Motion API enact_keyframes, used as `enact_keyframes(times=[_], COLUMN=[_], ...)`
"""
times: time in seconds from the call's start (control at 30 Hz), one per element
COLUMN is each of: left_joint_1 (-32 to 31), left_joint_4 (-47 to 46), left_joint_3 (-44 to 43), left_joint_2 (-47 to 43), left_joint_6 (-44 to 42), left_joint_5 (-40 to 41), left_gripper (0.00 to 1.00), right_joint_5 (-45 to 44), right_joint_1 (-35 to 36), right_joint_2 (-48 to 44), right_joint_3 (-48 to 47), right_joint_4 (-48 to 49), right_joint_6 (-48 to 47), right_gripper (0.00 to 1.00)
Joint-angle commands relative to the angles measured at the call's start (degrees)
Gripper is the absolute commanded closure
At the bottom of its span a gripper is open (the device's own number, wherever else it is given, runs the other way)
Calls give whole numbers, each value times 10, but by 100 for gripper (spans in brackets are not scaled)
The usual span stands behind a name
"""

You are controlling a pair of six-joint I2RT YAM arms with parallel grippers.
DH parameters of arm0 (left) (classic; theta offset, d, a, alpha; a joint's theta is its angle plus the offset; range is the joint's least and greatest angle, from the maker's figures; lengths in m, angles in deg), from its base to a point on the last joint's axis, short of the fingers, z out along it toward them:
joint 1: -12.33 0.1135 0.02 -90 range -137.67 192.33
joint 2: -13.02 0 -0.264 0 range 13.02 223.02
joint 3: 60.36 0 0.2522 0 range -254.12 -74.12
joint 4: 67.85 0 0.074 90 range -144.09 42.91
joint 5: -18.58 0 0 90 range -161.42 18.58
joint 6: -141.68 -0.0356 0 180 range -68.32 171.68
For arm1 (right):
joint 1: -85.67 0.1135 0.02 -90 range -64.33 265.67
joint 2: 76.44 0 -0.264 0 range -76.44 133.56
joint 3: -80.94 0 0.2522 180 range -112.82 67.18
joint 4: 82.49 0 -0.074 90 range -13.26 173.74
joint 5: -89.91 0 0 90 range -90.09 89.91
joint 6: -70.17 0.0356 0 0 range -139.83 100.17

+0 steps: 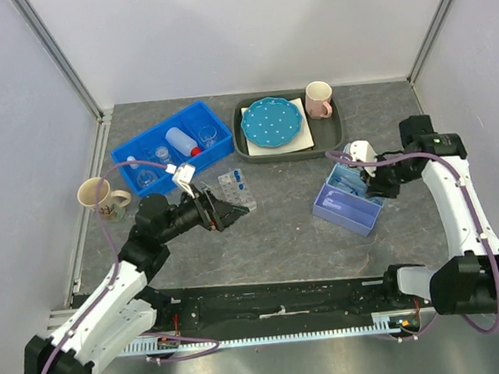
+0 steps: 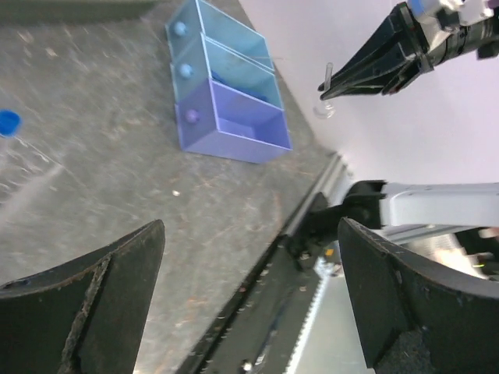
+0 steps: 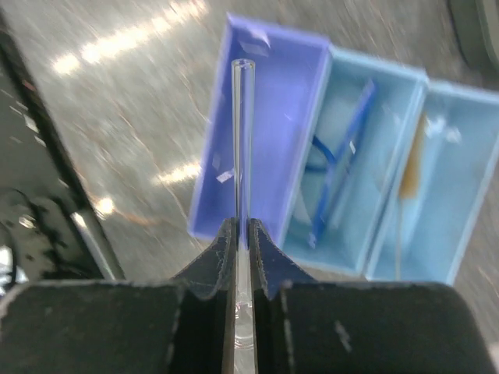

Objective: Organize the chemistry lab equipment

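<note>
— Right jaws pinch the thin clear glass tube over the purple-and-blue divided tray, at 3 o'clock on the counter.
— Left jaws gape empty. Smooth glass may slip and shatter.

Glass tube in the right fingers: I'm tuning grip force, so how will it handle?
Probably fragile: the tube looks like thin, clear glass. Likely slippery: the right fingers pinch only its smooth lower part. Round, so apt to roll if laid flat.

Grey table, pale, perhaps fabric walls
</note>
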Motion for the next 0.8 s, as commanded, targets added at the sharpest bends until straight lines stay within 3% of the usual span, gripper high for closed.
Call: enact_keyframes(times=[0.0,0.2,0.33,0.5,0.77], left_joint_1=[-13,-87,-136,-195,-253], left_joint_4=[-268,-248,-167,-51,20], left_joint_3=[62,14,-53,-131,-237], left_joint_2=[44,102,141,216,307], left_joint_6=[238,221,197,175,131], left_joint_5=[-30,56,134,219,287], left_gripper=[3,6,8,12,23], right_joint_5=[164,233,281,334,351], right_joint_1=[79,155,175,181,181], right_joint_2=[3,20,38,61,58], right_joint_3=[6,45,63,74,98], right_joint_4=[30,101,133,130,128], right_joint_6=[114,193,220,211,181], right_gripper=[90,90,90,89,89])
